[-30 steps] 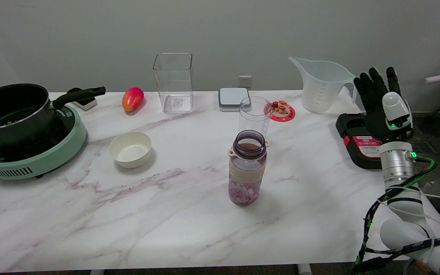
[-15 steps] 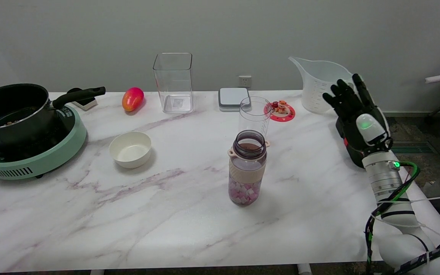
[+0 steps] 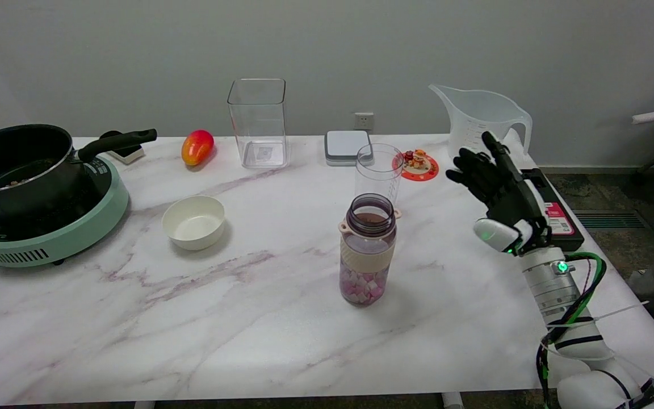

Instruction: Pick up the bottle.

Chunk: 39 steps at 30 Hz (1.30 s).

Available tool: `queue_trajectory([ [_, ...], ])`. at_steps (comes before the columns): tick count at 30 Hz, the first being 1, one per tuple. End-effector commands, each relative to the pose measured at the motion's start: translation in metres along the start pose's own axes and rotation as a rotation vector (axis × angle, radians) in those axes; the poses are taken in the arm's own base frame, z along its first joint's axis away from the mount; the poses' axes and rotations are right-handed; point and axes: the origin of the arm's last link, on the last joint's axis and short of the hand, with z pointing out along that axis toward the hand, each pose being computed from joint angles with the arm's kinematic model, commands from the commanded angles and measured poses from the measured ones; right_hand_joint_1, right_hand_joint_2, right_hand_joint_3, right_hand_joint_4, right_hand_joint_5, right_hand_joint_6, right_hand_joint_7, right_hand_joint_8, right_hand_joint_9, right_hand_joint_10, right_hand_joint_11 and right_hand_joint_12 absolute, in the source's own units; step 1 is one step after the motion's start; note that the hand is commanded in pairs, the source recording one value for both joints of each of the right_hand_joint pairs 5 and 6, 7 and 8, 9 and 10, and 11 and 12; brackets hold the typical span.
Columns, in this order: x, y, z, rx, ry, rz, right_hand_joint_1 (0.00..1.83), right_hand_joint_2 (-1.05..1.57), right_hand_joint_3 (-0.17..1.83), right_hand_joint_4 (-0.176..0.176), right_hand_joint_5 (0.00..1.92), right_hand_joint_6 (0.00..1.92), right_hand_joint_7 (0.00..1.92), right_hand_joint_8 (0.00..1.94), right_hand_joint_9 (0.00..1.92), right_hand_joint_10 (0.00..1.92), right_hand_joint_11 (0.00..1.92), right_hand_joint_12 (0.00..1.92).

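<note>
Bottle (image 3: 367,250) stands upright and uncapped mid-desk (image 3: 247,318), well left of the raised right hand (image 3: 500,187), fingers spread, holding nothing.

I am holding my right hand (image 3: 500,190) up over the marble table (image 3: 247,318), fingers apart and pointing up and leftward, gripping nothing. The lidless bottle (image 3: 367,250) is standing upright well to my hand's left, slightly nearer. A clear cup (image 3: 378,172) is standing beyond it. A measuring jug (image 3: 477,125) is sitting just behind my fingers.
</note>
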Motion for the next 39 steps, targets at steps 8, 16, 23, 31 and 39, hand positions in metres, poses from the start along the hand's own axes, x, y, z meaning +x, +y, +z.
queue_trajectory([
  [8, -0.084, 0.042, -0.062, 0.001, 0.027, -0.521, 1.21, -0.46, 1.24, 0.0, 0.17, 0.17, 0.49, 0.49, 0.47, 0.47, 0.56, 0.56],
  [16, -0.108, 0.052, -0.081, 0.006, 0.033, -0.487, 1.19, -0.48, 1.11, 0.0, 0.16, 0.16, 0.5, 0.5, 0.48, 0.48, 0.54, 0.54],
  [23, -0.121, 0.057, -0.084, -0.004, -0.017, -0.474, 1.16, -0.44, 1.05, 0.0, 0.15, 0.15, 0.51, 0.51, 0.49, 0.49, 0.54, 0.54],
  [31, -0.134, 0.058, -0.074, 0.014, -0.053, -0.46, 1.16, -0.39, 1.01, 0.0, 0.15, 0.15, 0.51, 0.51, 0.5, 0.5, 0.54, 0.54],
  [39, -0.135, 0.059, -0.064, 0.028, -0.071, -0.466, 1.22, -0.31, 1.09, 0.0, 0.15, 0.15, 0.51, 0.51, 0.5, 0.5, 0.53, 0.53],
])
